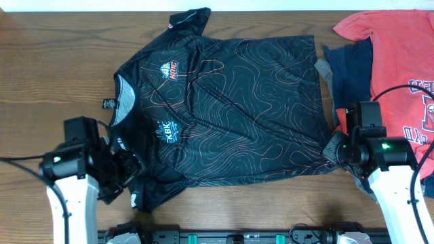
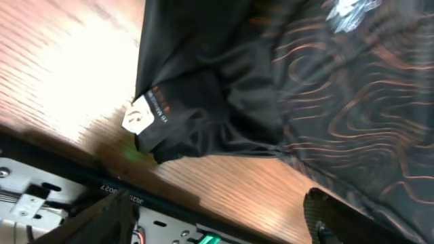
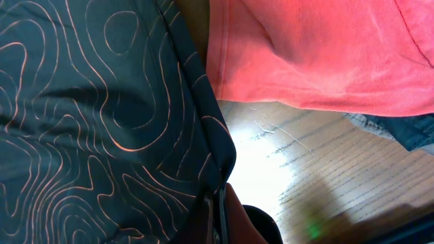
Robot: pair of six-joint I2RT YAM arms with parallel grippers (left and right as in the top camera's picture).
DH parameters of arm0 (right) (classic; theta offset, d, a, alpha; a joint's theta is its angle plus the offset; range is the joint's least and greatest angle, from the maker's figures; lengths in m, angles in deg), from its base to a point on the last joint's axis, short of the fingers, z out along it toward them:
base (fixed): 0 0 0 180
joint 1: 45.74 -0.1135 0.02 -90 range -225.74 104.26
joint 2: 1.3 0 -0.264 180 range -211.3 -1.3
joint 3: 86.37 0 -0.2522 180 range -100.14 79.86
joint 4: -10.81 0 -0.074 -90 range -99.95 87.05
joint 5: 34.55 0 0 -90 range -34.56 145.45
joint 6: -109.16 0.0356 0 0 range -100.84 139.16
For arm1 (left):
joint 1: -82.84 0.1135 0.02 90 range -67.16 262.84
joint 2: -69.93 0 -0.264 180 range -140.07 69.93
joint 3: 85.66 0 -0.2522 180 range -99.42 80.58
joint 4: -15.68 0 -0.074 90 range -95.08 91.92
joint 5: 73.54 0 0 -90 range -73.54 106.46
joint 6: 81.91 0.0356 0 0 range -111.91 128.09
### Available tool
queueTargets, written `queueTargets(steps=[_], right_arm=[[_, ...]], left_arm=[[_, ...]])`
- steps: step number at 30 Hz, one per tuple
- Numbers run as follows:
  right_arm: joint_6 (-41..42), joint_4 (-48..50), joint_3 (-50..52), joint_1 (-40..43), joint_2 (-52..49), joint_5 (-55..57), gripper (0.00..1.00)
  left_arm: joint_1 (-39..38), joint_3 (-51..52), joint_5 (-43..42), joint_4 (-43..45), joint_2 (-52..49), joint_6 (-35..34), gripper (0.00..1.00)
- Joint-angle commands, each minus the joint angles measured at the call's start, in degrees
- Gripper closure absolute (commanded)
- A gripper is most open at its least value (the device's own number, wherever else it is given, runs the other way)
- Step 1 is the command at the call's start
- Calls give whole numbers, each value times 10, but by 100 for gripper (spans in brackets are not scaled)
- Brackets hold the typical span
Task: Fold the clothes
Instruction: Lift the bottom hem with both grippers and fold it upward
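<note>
Left gripper (image 1: 129,168) hung spread wide over the lower sleeve of the black T-shirt (image 1: 230,102), which lay flat, front up, on the wooden table (image 1: 54,41). Right gripper (image 1: 330,150) was closed, pinching its hem corner — beside the red T-shirt (image 1: 400,47) and navy garment (image 1: 349,68).

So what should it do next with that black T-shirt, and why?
Probably lower the left pincer and close it on the sleeve of the black sports T-shirt with thin orange lines. It stands open over that sleeve, while the right pincer seems to be at the hem corner; both could then lift that edge.
</note>
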Motion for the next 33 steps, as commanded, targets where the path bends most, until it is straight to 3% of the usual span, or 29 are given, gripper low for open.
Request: queueTargets(steps=[1,12,16,19,27,33], right_arm=[[-10,-2,-12,0,-2,10,99],[-14,-2,-12,0,-2,10,99],[-13,-2,-12,0,-2,10,99],[-13,-4,-12,0,-2,10,99],[-13,-4,-12,0,-2,10,99],[-14,-5,-12,0,-2,10,99]], left_arm=[[3,46,-2,24,-19,-3,16],[2,136,3,154,-112,-44,15],[2,144,4,191,-142,-44,21],[2,153,4,200,-162,-44,31],[2,154,-2,190,-174,-43,94],[2,84,-3,105,-158,-9,94]])
